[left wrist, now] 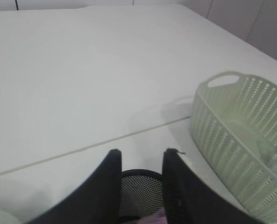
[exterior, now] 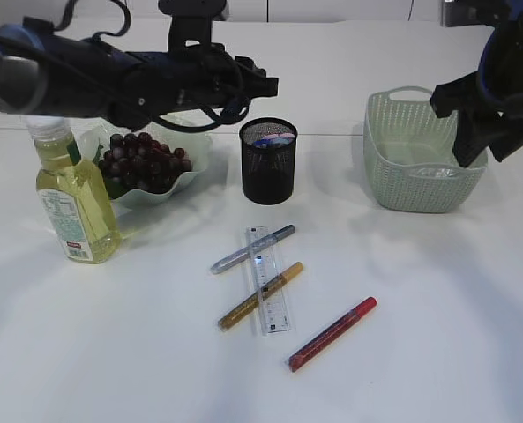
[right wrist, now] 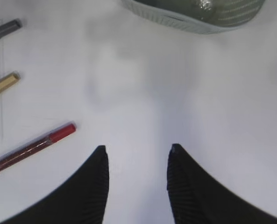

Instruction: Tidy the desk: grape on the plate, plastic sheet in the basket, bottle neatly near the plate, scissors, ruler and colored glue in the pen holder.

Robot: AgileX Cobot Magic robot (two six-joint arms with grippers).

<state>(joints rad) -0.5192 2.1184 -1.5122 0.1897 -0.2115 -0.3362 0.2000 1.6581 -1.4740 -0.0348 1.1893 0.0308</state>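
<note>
Only the exterior view shows grapes (exterior: 142, 161) — both grippers (left wrist: 141, 154) (right wrist: 137, 149) gape, holding nothing.

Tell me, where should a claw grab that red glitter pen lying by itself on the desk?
Around the middle of the red glitter pen, coming straight down from above. It lies flat and slanted, clear of the ruler, so the claw should turn to close across its thin barrel.

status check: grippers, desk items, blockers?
Left gripper open, empty, over pen holder. Right gripper open, empty, by basket. Grapes plated; ruler, three glue pens loose on table. No blockers.
</note>
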